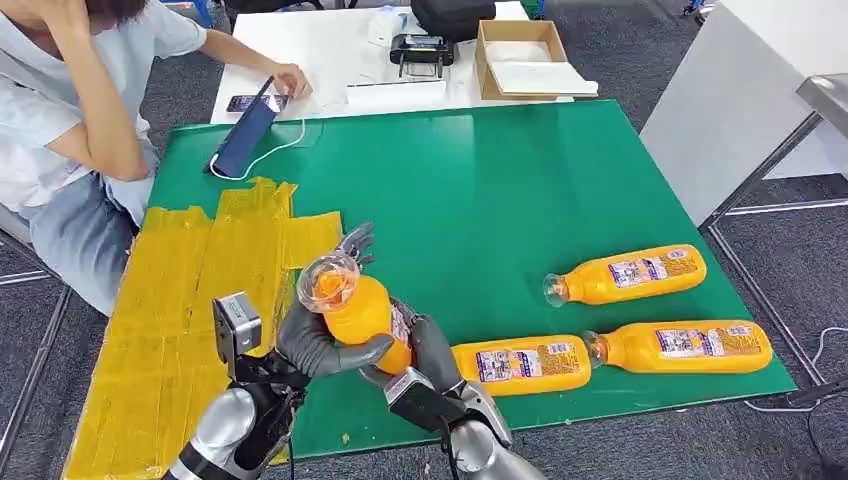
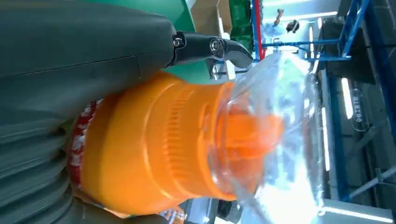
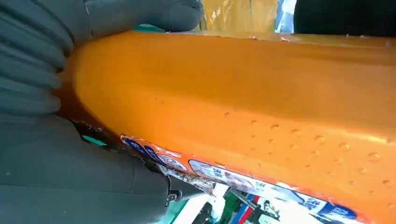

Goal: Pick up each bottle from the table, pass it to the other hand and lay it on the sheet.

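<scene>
While both robot hands are wrapping the upright bottle (image 1: 352,308), its lower body is staying hidden: the left robot hand (image 1: 312,338) and right robot hand (image 1: 432,352) are each gripping it above the green worktop's (image 1: 480,190) near edge. A yellow sheet (image 1: 170,320) is lying left; three orange bottles (image 1: 625,275) are lying right.

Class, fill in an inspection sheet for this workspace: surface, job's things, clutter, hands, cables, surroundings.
Surface: green table top.
Job's things: crinkled yellow sheet on the table's left; held orange bottle with clear cap; three orange bottles lying flat.
Clutter: blue tablet.
Hands: left hand and right hand both grip the held bottle.
Cables: white cable.
Surroundings: seated person; white table with cardboard box.
</scene>
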